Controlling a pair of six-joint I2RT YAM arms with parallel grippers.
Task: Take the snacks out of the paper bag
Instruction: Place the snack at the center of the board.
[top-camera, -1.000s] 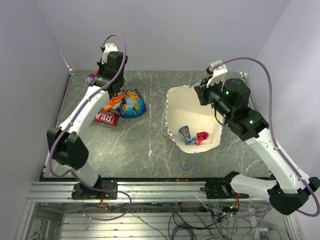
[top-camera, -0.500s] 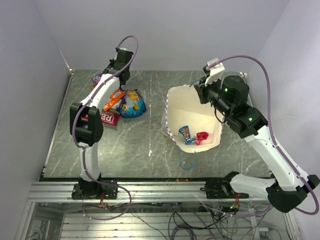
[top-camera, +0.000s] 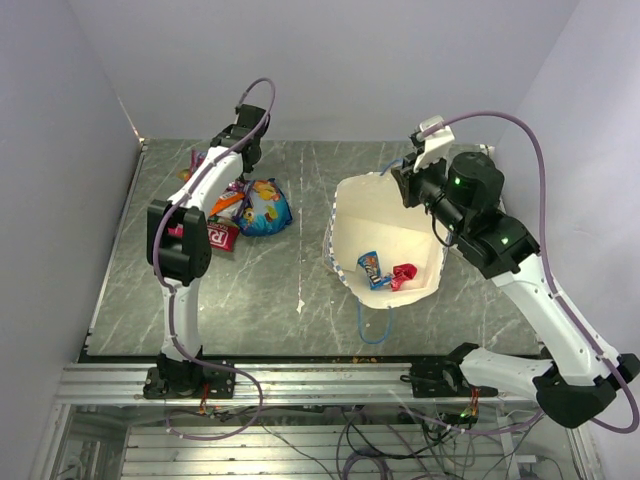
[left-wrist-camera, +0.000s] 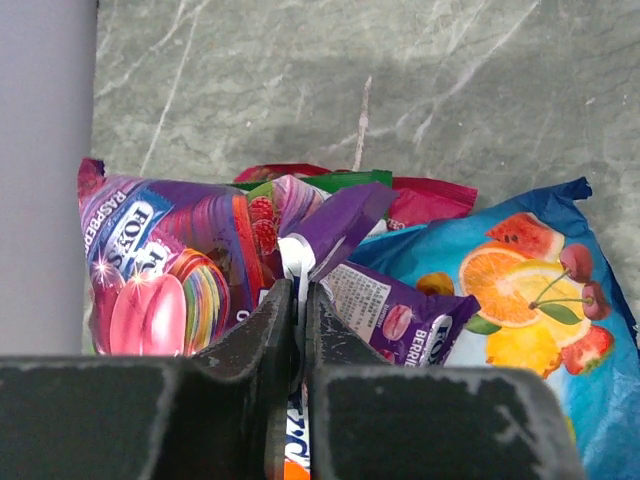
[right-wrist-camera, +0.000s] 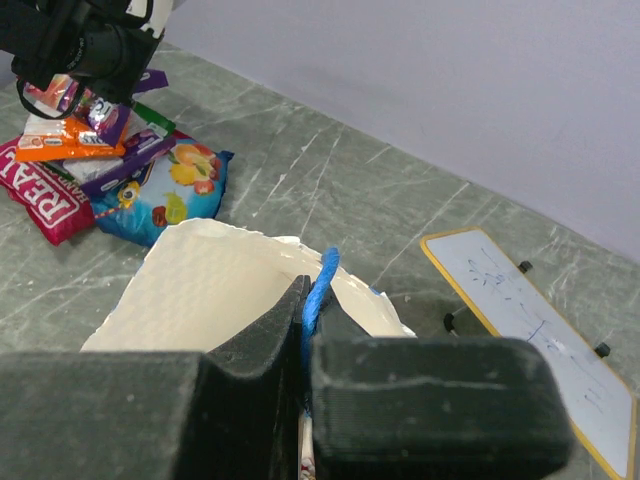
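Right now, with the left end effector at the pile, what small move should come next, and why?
Probably open the left end effector and let go of the purple packet: it already lies on the other snacks outside the paper bag, while a small blue packet and a red candy wait inside.

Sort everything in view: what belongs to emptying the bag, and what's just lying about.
Job: paper bag; blue packet and red candy inside it; purple packet, fruit packet and red packet piled outside.
Lying about: whiteboard.
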